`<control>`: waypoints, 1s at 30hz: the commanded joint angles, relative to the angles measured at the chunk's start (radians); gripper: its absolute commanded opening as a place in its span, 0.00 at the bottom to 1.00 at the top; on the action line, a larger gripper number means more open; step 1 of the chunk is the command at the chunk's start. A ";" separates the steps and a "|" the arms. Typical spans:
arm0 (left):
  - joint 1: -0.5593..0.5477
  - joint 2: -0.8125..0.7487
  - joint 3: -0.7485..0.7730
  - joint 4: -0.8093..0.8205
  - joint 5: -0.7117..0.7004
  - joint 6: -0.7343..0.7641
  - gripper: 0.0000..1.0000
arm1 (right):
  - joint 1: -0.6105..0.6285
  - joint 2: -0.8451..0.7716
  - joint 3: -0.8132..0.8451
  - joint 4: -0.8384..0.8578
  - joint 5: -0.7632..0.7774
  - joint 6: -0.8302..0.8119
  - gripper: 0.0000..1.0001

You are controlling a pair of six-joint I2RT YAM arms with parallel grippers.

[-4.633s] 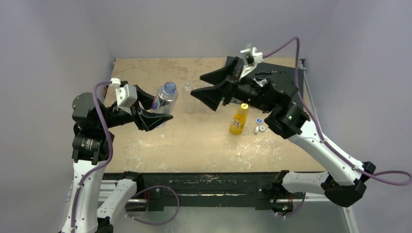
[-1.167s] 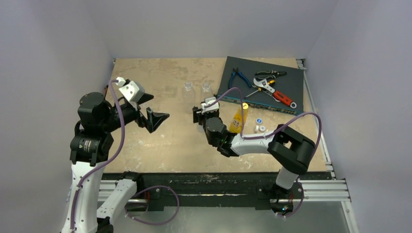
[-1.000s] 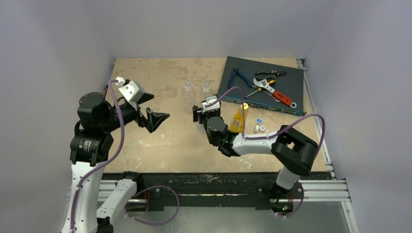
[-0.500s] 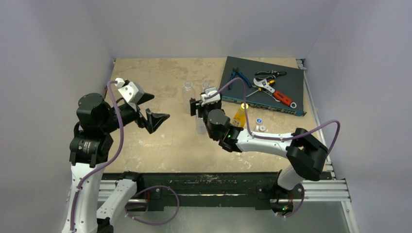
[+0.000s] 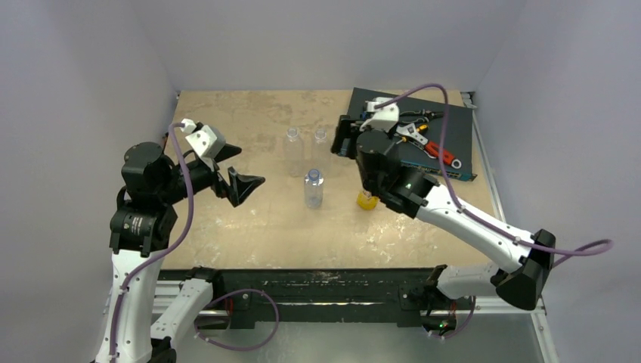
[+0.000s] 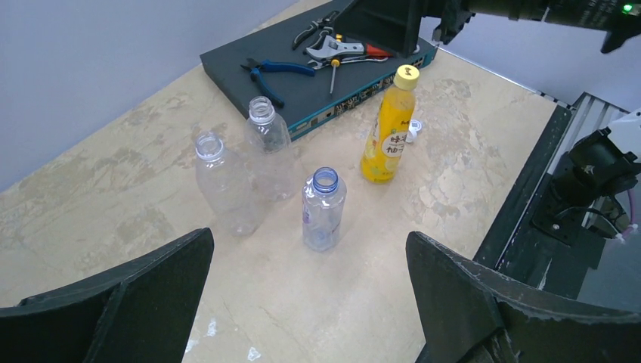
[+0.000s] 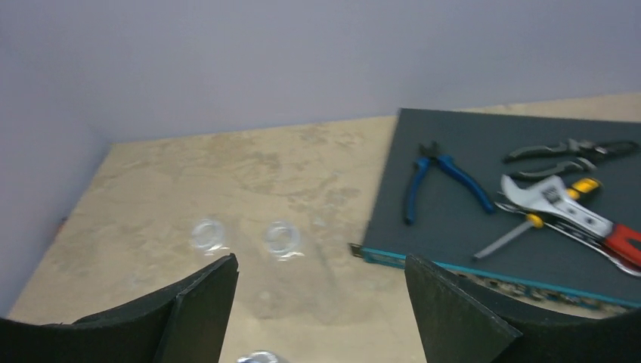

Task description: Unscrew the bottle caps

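Observation:
Three clear bottles stand open-necked in the middle of the table: two at the back [image 5: 292,145] [image 5: 320,141] and a blue-rimmed one [image 5: 314,187] in front. The orange-yellow bottle [image 6: 388,128] keeps its yellow cap [image 6: 407,73]; in the top view only its base [image 5: 366,200] shows under my right arm. Small white caps [image 6: 414,131] lie beside it on the table. My left gripper [image 5: 240,168] is open and empty, left of the bottles. My right gripper [image 5: 342,142] hovers high, open and empty, near the left edge of the tool box.
A dark flat box [image 5: 453,155] at the back right carries blue pliers [image 7: 431,178], a wrench [image 7: 563,204] and other hand tools. The table's right edge and black rail [image 6: 544,189] lie beyond the orange bottle.
My right gripper opened wider off the blue-rimmed bottle, rose and swung back toward the tool box. The bottle stays standing. The left arm has moved lower and its gripper has opened.

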 commanded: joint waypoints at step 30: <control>0.002 0.006 0.007 0.069 0.047 -0.047 1.00 | -0.215 -0.124 -0.287 -0.242 -0.092 0.194 0.57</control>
